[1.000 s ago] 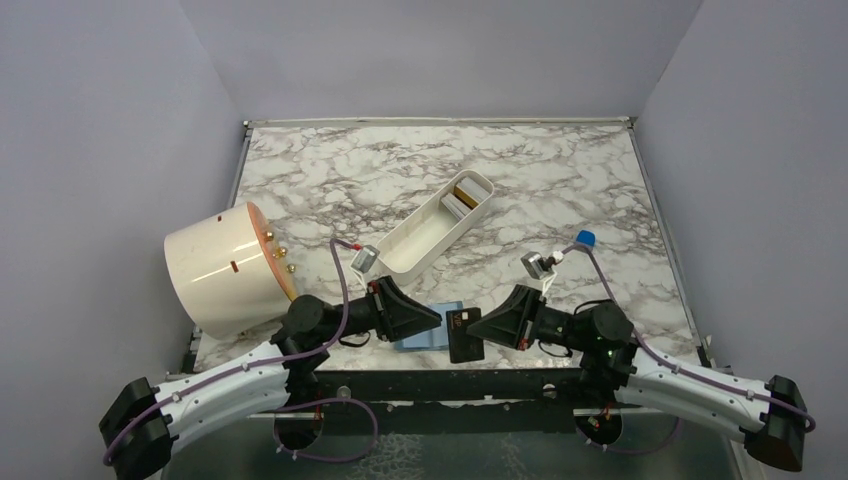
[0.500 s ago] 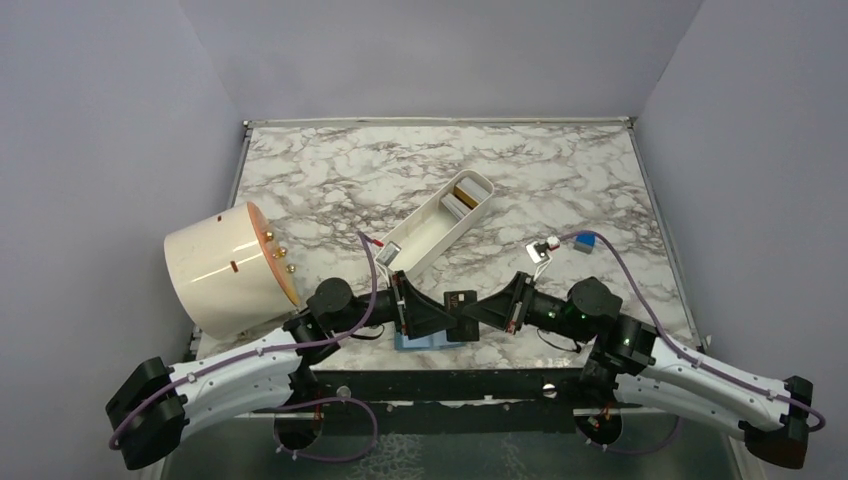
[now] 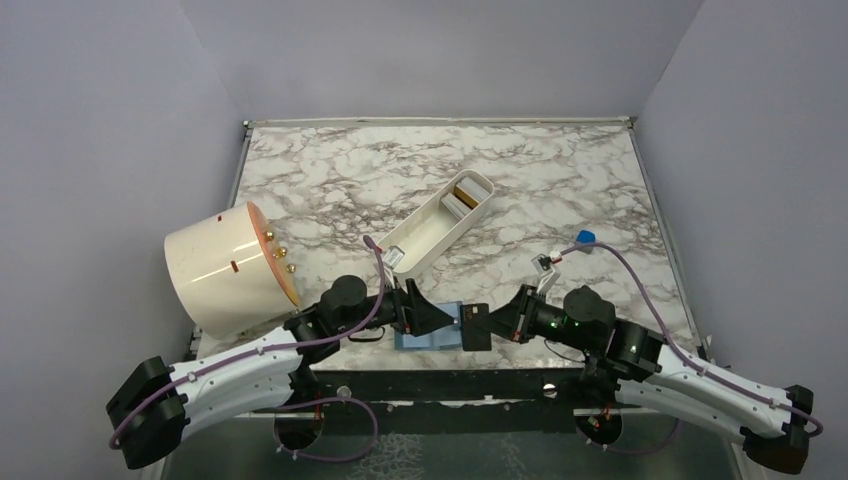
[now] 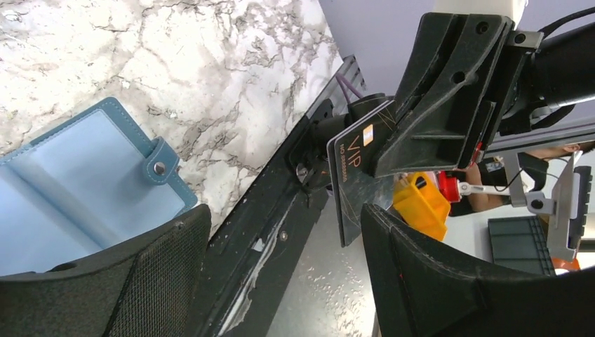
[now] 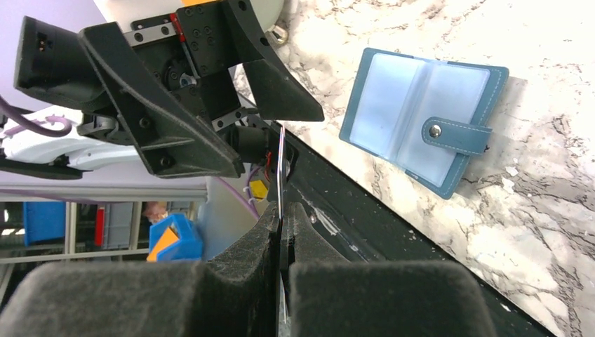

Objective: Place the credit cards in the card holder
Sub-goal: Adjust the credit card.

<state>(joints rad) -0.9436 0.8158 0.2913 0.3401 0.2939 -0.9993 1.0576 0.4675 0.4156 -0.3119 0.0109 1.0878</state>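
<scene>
Right end effector [image 5: 282, 232] clamps black credit card [image 4: 354, 189], card sticking out toward left end effector [image 4: 281, 217], jaws wide, just opposite. Card holder [image 5: 414, 119] lies open below, nearer left.

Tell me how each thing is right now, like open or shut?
card holder, open, lying flat.
black card, held on edge, not in the holder yet.
right gripper, shut on the black card.
left gripper, open, empty.
white tray, some cards inside.
white tub, tipped on its side.
</scene>
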